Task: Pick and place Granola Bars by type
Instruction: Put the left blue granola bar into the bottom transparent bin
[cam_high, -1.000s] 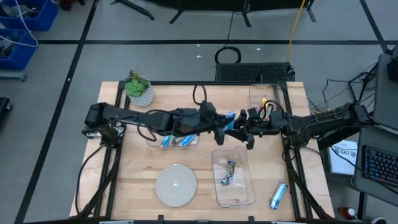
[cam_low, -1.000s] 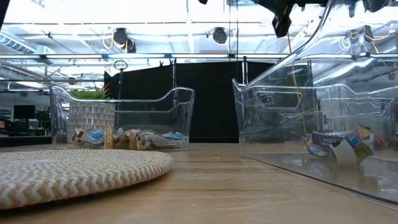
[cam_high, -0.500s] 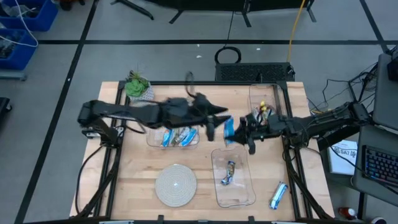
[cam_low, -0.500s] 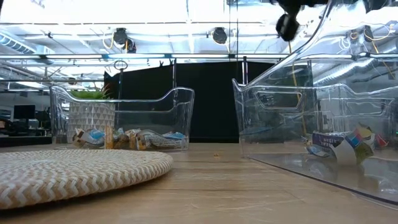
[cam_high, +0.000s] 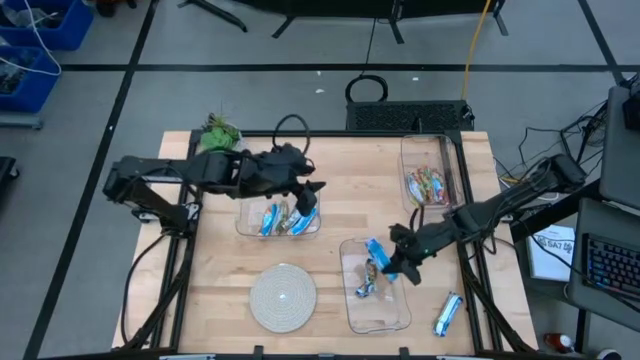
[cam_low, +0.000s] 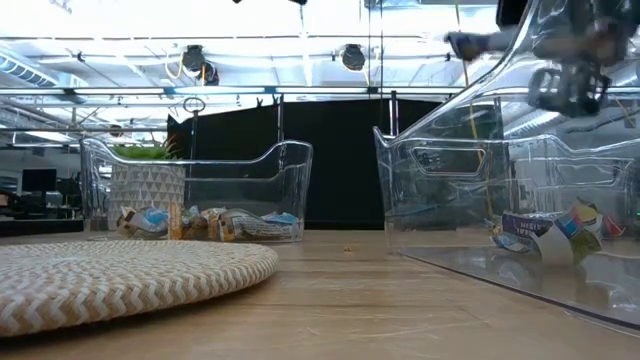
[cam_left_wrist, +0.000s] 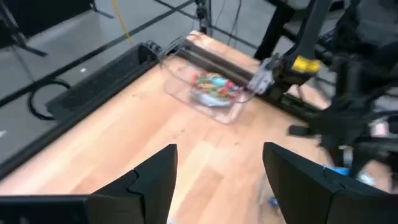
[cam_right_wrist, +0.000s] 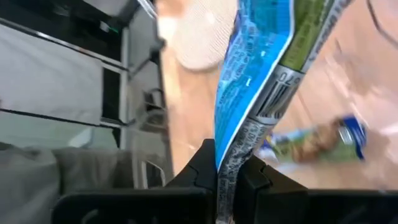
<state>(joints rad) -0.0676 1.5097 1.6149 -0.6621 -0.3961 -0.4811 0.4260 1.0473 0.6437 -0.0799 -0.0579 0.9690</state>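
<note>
My right gripper (cam_high: 390, 263) is shut on a bright blue granola bar (cam_high: 375, 250) over the near clear bin (cam_high: 398, 318). One more bar (cam_high: 365, 285) lies on that bin's floor. My left gripper (cam_left_wrist: 217, 180) stands open with nothing between its fingers, above the left clear bin (cam_high: 243, 228), which holds several blue bars (cam_high: 283, 218). The far right bin (cam_high: 408, 150) holds multicoloured bars (cam_high: 426, 185). A lone blue bar (cam_high: 447, 313) lies flat on the table near the front right corner. My right gripper pinches the bar's crimped end seal (cam_right_wrist: 231, 163) between its two fingers. The fingers come from the table's right side. The rest of the bar (cam_right_wrist: 255, 68) sticks out past the fingertips, lifted clear above the near bin.
A round woven plate (cam_high: 283, 297) lies near the front edge, left of the near bin. A potted plant (cam_high: 221, 137) stands at the far left corner. Bare wood shows in the table's middle, between the bins.
Both grippers met over the table's middle with the blue bar between them. My right gripper shut on the bar and carried it toward the near edge, over the near bin. My left gripper opened, let go and drew back toward the table's left, over the left bin.
</note>
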